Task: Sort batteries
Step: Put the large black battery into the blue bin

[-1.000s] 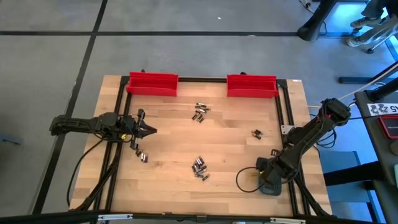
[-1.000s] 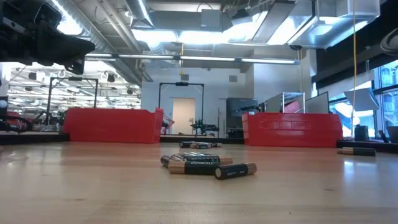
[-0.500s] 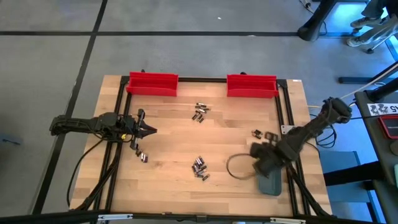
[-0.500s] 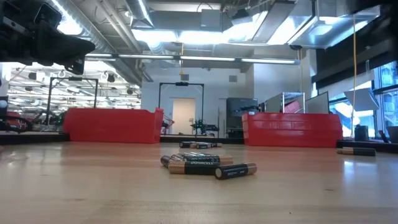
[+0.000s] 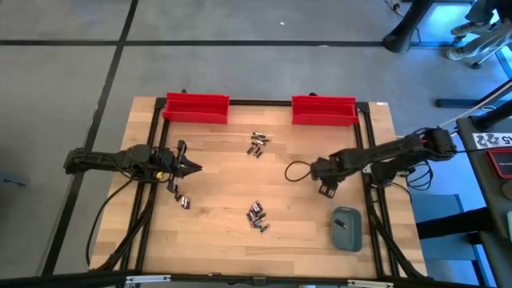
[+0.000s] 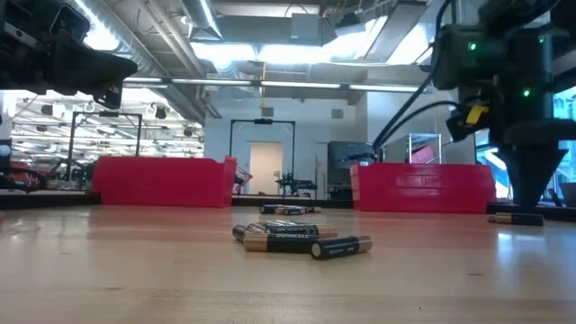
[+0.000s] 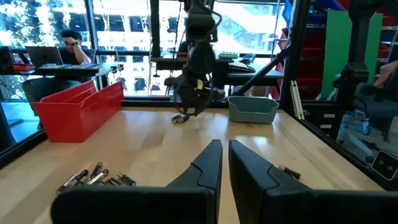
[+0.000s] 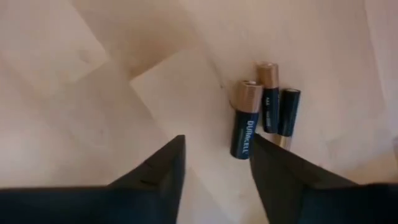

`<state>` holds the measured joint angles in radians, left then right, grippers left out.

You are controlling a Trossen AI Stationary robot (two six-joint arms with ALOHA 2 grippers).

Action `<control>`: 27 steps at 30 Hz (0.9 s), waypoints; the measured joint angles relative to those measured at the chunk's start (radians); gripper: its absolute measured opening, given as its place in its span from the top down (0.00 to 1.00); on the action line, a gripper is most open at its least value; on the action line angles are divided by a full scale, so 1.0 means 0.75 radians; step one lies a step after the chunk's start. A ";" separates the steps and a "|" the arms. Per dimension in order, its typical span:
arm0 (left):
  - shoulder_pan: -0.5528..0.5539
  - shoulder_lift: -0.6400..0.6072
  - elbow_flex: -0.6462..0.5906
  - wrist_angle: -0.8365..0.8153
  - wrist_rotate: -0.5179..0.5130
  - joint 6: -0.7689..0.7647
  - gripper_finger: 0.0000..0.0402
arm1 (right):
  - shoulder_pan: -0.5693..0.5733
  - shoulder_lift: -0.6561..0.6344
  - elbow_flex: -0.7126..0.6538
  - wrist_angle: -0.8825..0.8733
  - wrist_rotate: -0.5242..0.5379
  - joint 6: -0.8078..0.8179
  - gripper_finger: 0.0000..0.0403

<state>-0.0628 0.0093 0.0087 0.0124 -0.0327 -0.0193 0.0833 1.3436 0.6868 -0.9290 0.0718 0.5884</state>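
Small dark batteries with copper ends lie on the wooden table in groups: far middle (image 5: pixel 257 144), near middle (image 5: pixel 257 214), near left (image 5: pixel 183 201). Three more (image 8: pixel 249 127) lie side by side just ahead of my right gripper (image 8: pixel 214 146), which is open, points down and hovers over the right half of the table (image 5: pixel 326 190). In the low view it (image 6: pixel 526 193) stands just above a battery (image 6: pixel 515 219). My left gripper (image 5: pixel 196 168) is shut and empty, held level above the table's left side.
Two red bins stand at the far edge, left (image 5: pixel 196 107) and right (image 5: pixel 323 110). A grey-blue rounded case (image 5: pixel 346 229) lies at the near right. A black frame (image 5: pixel 370 144) runs along the table's sides. A person sits in the room beyond (image 7: pixel 71 46).
My right gripper has left the grey-blue case at the near right corner and swung toward the far edge and the left. It now stands over the batteries on the right side. The case stays on the table.
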 joint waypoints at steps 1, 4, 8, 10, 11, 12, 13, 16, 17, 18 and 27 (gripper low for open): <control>0.000 0.000 0.000 0.000 0.000 0.000 0.95 | -0.016 0.000 -0.011 0.008 -0.003 -0.011 0.52; 0.000 0.000 0.000 0.000 0.000 0.000 0.95 | -0.053 0.000 -0.040 0.024 -0.007 -0.024 0.48; 0.000 0.000 0.000 0.000 0.000 0.000 0.95 | -0.081 0.000 -0.096 0.109 -0.049 -0.061 0.52; 0.000 0.000 0.000 0.000 0.000 0.000 0.95 | -0.081 0.000 -0.125 0.158 -0.054 -0.063 0.56; 0.000 0.000 0.000 0.000 0.000 0.000 0.95 | -0.077 -0.002 -0.134 0.179 -0.060 -0.065 0.59; 0.000 0.000 0.000 0.000 0.000 0.000 0.95 | -0.077 -0.004 -0.142 0.195 -0.073 -0.065 0.61; 0.000 0.000 0.000 0.000 0.000 0.000 0.95 | -0.077 -0.004 -0.146 0.208 -0.092 -0.067 0.63; 0.000 0.000 0.000 0.000 0.000 -0.006 0.95 | -0.078 -0.004 -0.148 0.227 -0.127 -0.086 0.70; 0.000 0.000 0.000 0.000 0.000 -0.007 0.95 | -0.078 -0.004 -0.148 0.231 -0.130 -0.090 0.73; 0.000 0.000 0.000 0.000 0.000 -0.007 0.95 | -0.078 -0.003 -0.148 0.234 -0.134 -0.096 0.75; 0.000 0.000 0.000 0.000 0.000 -0.010 0.95 | -0.076 -0.002 -0.150 0.248 -0.131 -0.164 0.91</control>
<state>-0.0631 0.0093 0.0088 0.0124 -0.0329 -0.0266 0.0264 1.3422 0.5743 -0.7433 -0.0268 0.4657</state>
